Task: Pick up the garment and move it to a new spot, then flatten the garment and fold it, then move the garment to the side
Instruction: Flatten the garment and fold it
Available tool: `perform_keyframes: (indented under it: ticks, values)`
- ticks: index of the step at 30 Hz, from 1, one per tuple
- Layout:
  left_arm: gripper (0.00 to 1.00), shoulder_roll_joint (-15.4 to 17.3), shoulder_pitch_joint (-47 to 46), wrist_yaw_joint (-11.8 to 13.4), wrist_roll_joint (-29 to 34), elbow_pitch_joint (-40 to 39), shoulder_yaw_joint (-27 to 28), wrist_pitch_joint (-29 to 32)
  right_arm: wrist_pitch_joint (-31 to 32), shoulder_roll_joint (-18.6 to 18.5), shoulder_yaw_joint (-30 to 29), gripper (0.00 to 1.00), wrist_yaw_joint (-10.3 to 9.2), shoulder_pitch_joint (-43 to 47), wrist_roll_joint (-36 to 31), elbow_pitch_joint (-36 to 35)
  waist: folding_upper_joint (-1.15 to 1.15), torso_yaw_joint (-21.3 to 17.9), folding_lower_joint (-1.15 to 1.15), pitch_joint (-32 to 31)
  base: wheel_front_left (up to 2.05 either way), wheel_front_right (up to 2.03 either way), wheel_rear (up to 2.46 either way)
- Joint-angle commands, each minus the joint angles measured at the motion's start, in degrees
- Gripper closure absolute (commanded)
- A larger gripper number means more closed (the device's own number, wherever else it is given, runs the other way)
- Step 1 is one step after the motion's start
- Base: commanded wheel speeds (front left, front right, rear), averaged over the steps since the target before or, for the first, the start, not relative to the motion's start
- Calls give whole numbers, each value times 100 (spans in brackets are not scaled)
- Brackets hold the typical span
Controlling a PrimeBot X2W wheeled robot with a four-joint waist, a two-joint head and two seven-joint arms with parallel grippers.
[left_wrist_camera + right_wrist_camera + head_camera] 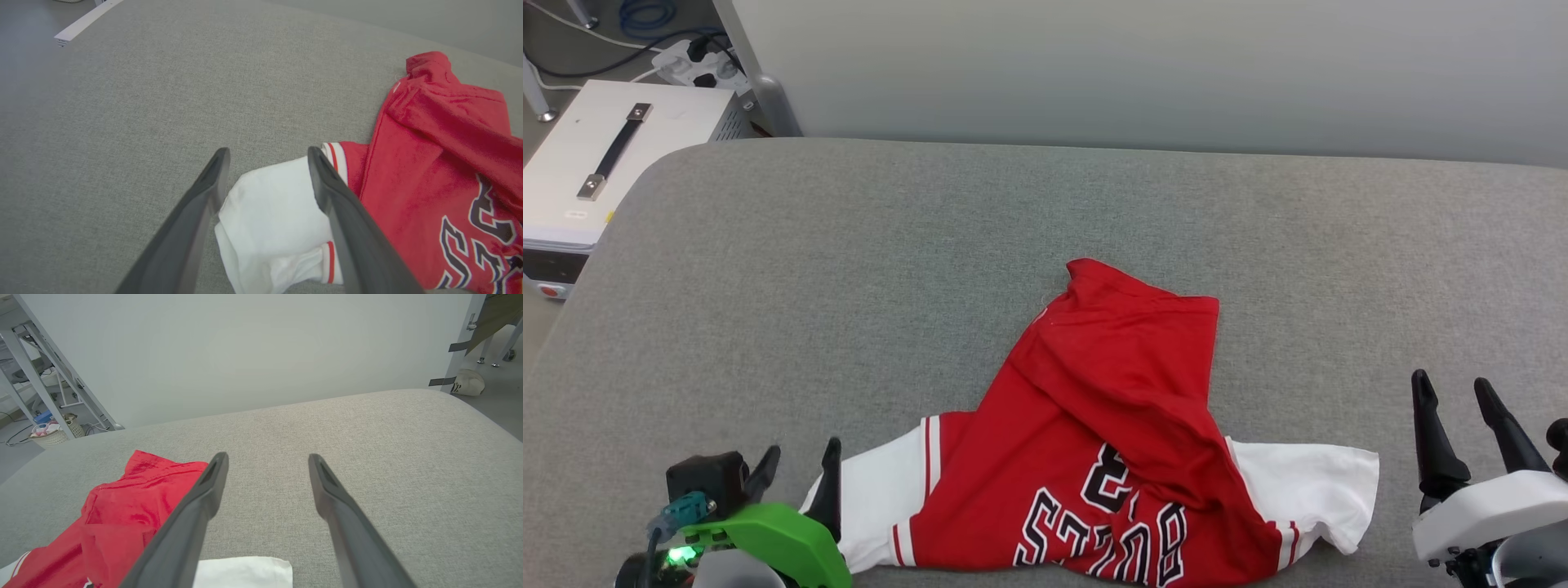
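Observation:
The garment (1111, 392) lies crumpled on the grey padded table (890, 245), near its front edge. It is red with white sleeves, and its black print faces up. The left white sleeve (273, 212) rests on the table just under my left gripper (802, 447), whose fingers (327, 183) stand open with nothing held. My right gripper (1454, 384) hovers open to the right of the other white sleeve (1307, 482), apart from it. In the right wrist view the garment (122, 506) sits left of the right gripper (267, 457), with a sleeve edge (245, 573) beneath it.
A white box with a black handle (596, 155) stands off the table's left side, with a power strip and cables (698, 65) behind it. A pale wall (1143, 73) runs along the far edge. A basket (51, 435) and a metal frame (36, 375) stand beyond the table.

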Motion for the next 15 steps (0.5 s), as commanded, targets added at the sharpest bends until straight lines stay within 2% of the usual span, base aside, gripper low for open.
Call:
perform_keyframes:
  ticks: [1,5,10,15]
  values:
    - [0,-48,-133,-63,177,-37,49,-234,65,-6,-17,0,-4,78,44,74,0,26,0,-5,0,0,0]
    - [0,-94,-264,-270,417,-127,93,-736,284,-6,96,0,-4,-8,80,284,0,84,0,39,0,0,0]
    - [0,-183,-472,-346,800,-287,193,-983,854,-6,306,0,-4,-347,35,612,0,271,0,188,0,0,0]
    - [0,-333,-588,-396,1057,-412,220,-1039,1895,-7,638,0,-4,-925,126,996,0,505,0,395,0,0,0]
